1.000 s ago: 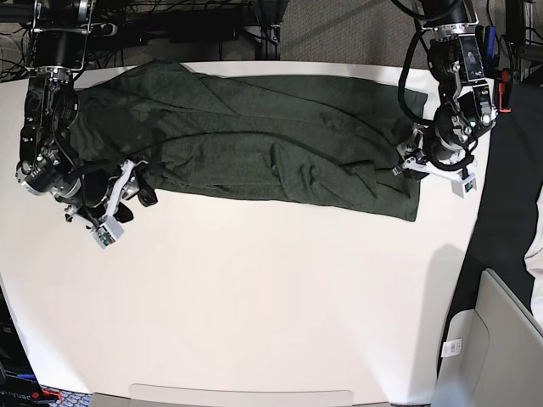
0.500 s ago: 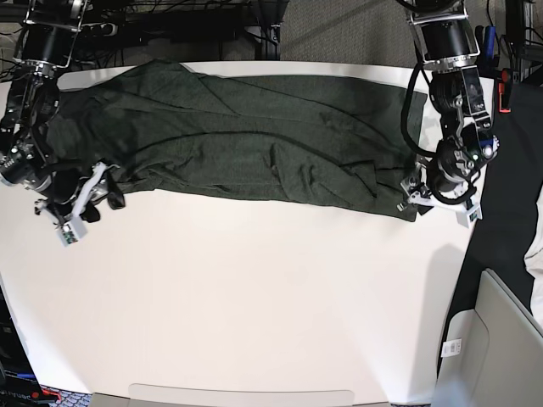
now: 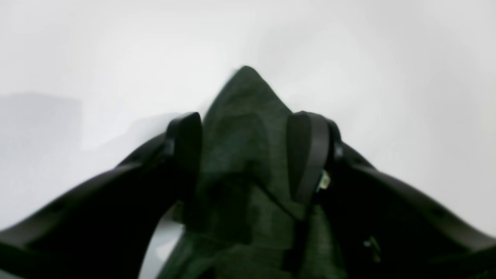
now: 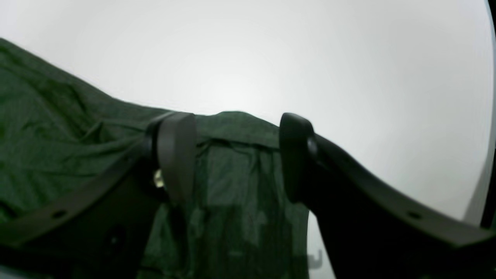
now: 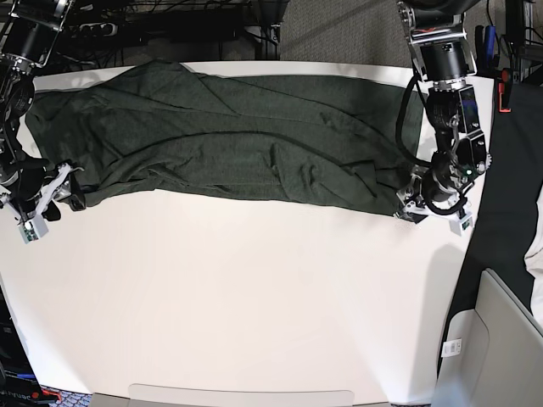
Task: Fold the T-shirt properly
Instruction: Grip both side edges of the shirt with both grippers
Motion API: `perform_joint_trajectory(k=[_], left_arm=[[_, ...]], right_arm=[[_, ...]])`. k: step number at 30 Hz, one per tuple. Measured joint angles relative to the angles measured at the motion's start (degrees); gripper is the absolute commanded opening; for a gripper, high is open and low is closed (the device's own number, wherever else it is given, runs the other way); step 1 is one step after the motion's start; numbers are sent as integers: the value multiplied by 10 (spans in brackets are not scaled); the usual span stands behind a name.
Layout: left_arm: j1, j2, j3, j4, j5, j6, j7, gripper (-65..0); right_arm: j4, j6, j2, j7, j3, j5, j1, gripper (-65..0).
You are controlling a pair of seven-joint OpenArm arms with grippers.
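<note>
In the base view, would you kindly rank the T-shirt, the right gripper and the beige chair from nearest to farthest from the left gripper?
1. T-shirt: its near corner lies between the open jaws of the left gripper.
2. Beige chair: lower right corner, off the table.
3. Right gripper: opposite table edge, at the shirt's other end.

The T-shirt (image 5: 237, 140) is a large dark olive-green heathered knit, plain and thin, spread as a long wrinkled band across the far half of my desk (image 5: 254, 305). Soft creases run diagonally through its middle, and one flap is folded over near the far left corner in the base view. Its near edge runs roughly straight from end to end. Under my left wrist a pointed corner of the fabric (image 3: 244, 128) lies flat on the white surface; under my right wrist a hemmed edge (image 4: 236, 155) lies there too, with folds rumpling away to one side.
</note>
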Motion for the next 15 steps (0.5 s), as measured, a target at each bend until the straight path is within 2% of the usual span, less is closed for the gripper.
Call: perform_joint_trajectory(k=[2,5,15], left_arm=[[1,0,1,-8,0,0,-16,-306],[-5,-5,40,-22,4,0,-50,-306],[-12,-4,106,-32,6,-1,-85,-307]], right_arm=[[0,0,0,0,1,0,-2,-302],[0,0,-3,-1,12,-1,-5,-302],[0,0,-3,0,13,0,-5,-302]])
